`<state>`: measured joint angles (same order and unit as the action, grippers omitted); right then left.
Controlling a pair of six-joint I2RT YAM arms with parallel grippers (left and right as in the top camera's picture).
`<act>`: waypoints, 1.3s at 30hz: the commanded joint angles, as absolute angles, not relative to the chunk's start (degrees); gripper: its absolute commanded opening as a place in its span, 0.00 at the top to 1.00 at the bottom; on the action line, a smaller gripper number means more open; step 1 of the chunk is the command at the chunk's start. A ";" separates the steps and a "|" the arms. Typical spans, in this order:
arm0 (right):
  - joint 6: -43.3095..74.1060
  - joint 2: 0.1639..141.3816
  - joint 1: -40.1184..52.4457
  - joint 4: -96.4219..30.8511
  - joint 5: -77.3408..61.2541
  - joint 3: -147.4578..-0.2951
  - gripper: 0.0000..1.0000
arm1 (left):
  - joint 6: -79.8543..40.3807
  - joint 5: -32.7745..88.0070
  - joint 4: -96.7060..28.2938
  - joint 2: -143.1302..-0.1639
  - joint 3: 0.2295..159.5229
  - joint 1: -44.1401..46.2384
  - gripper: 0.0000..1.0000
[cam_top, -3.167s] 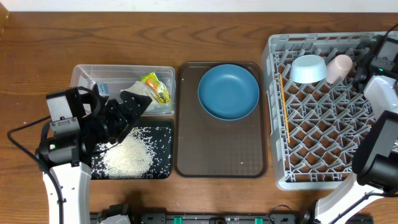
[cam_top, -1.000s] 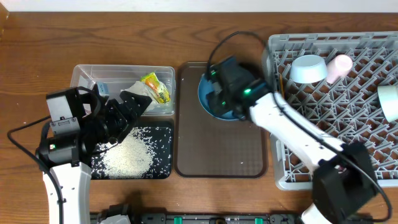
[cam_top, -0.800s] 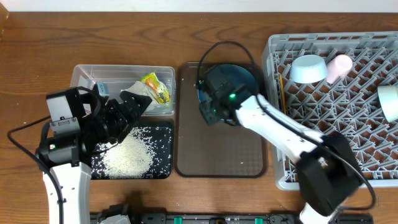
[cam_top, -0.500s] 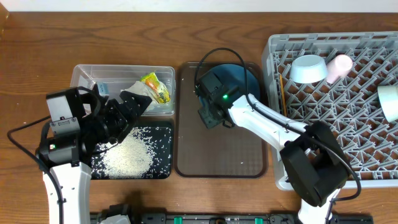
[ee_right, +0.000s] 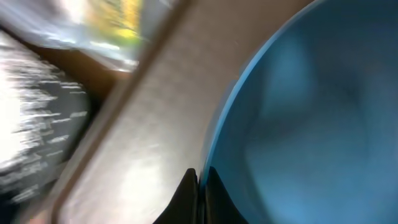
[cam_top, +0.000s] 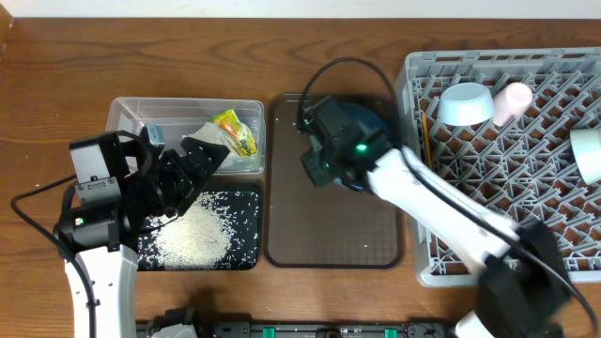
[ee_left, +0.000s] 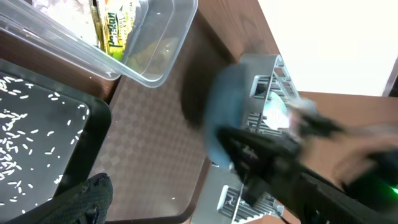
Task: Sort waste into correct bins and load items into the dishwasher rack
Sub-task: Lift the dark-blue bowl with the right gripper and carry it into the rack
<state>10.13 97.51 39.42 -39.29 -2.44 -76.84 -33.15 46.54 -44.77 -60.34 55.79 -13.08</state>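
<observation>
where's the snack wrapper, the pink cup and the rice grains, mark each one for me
snack wrapper (cam_top: 235, 131): overhead view, middle of its yellow-green face
pink cup (cam_top: 515, 101): overhead view, middle of its side
rice grains (cam_top: 192, 235): overhead view, centre of the white heap

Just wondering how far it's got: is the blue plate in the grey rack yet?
Not yet: the blue plate is over the brown tray, left of the rack.

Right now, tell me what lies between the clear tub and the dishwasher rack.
The brown serving tray, with the blue plate held above it by the rim in the right gripper; the overhead view shows it.
</observation>
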 commanded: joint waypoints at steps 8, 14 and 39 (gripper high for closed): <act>11.31 73.12 24.99 -52.23 -22.06 -77.28 0.99 | -32.58 46.89 -44.75 -60.34 56.27 -13.32 0.06; 1.43 67.85 7.22 -60.01 -47.55 -77.23 0.99 | -32.58 46.89 -44.75 -60.34 56.25 -13.32 0.06; -29.43 72.16 -26.83 -72.88 -83.44 -61.04 0.99 | -32.58 46.89 -44.75 -60.34 56.25 -13.32 0.06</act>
